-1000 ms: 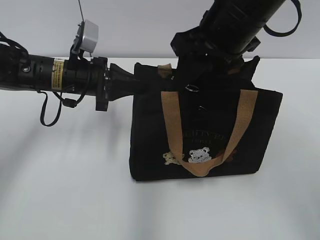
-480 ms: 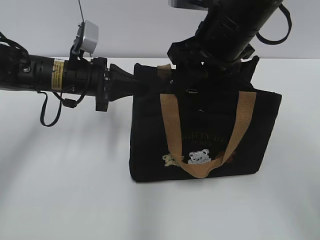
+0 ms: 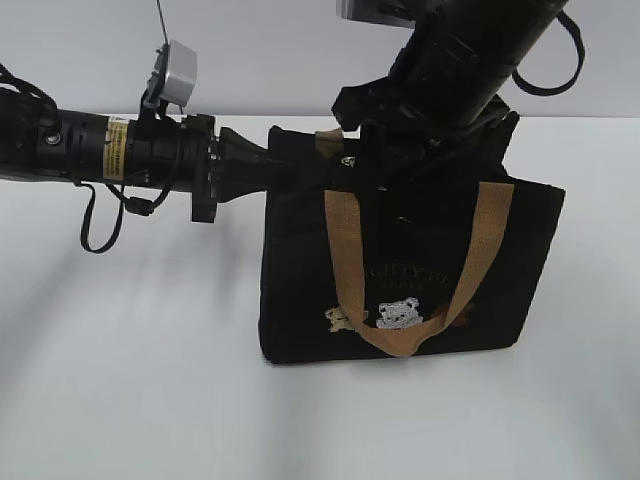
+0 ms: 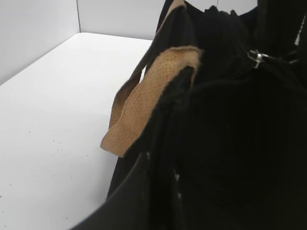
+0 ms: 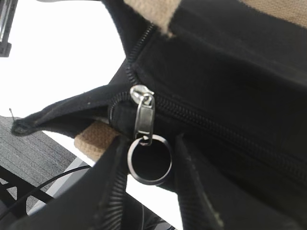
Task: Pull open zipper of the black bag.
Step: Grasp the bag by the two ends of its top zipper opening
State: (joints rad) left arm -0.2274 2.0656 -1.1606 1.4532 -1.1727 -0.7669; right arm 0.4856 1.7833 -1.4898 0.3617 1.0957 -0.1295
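While the black bag (image 3: pixel 410 265) stands upright on the white tabletop (image 3: pixel 130 380), its top is closed along the visible stretch, so nothing of its inside can be seen. Its zipper (image 5: pixel 211 125) runs along that top edge, teeth meshed, with the silver pull (image 5: pixel 143 114) hanging near one end and a metal ring (image 5: pixel 149 159) dangling from it. The right claw (image 5: pixel 146 184) comes down onto the bag's top from above; its two ribbed fingers (image 5: pixel 115 191) stand on either side of the ring with a gap between them, and I cannot tell whether they pinch it. The left claw (image 3: pixel 285 172) reaches in level from the left and is clenched on the bag's upper left corner. A tan handle (image 3: pixel 400 270) droops over the front, down past small bear patches (image 3: pixel 385 315).
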